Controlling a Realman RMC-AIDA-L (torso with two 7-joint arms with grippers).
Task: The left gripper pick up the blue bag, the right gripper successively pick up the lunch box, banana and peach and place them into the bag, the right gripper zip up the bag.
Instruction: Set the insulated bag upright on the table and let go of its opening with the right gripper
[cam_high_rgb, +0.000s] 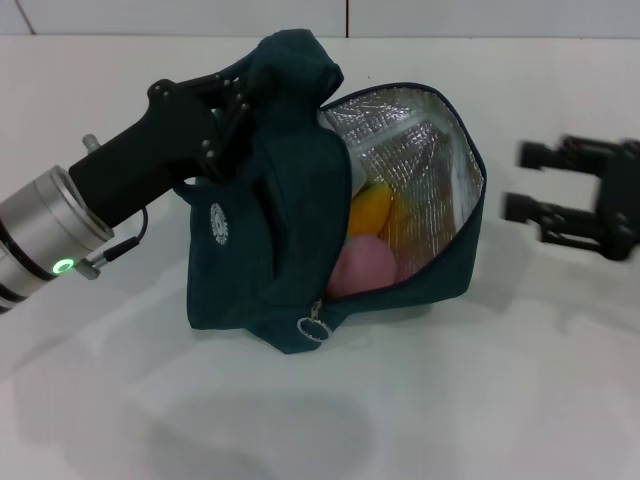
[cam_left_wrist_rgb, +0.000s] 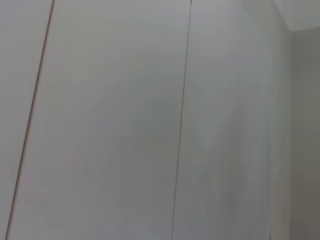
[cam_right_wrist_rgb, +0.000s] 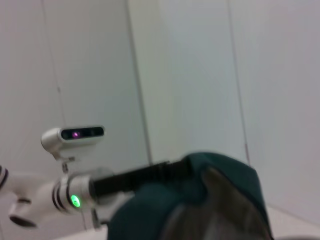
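Observation:
The blue bag (cam_high_rgb: 250, 250) rests on the white table, its top bunched in my left gripper (cam_high_rgb: 240, 105), which is shut on the fabric. Its mouth gapes toward the right and shows silver lining (cam_high_rgb: 420, 140). Inside lie the yellow banana (cam_high_rgb: 368, 210) and the pink peach (cam_high_rgb: 362, 265). A brownish patch behind them is the lining reflecting the fruit. The zip pull (cam_high_rgb: 315, 328) hangs at the lower front corner. My right gripper (cam_high_rgb: 520, 180) hovers open and empty to the right of the bag's mouth. The right wrist view shows the bag (cam_right_wrist_rgb: 200, 200) and the left arm (cam_right_wrist_rgb: 125, 177).
White table (cam_high_rgb: 450, 400) spreads around the bag, with a pale wall behind. The left wrist view shows only wall panels (cam_left_wrist_rgb: 125, 125). The robot's left wrist camera (cam_right_wrist_rgb: 75, 135) appears in the right wrist view.

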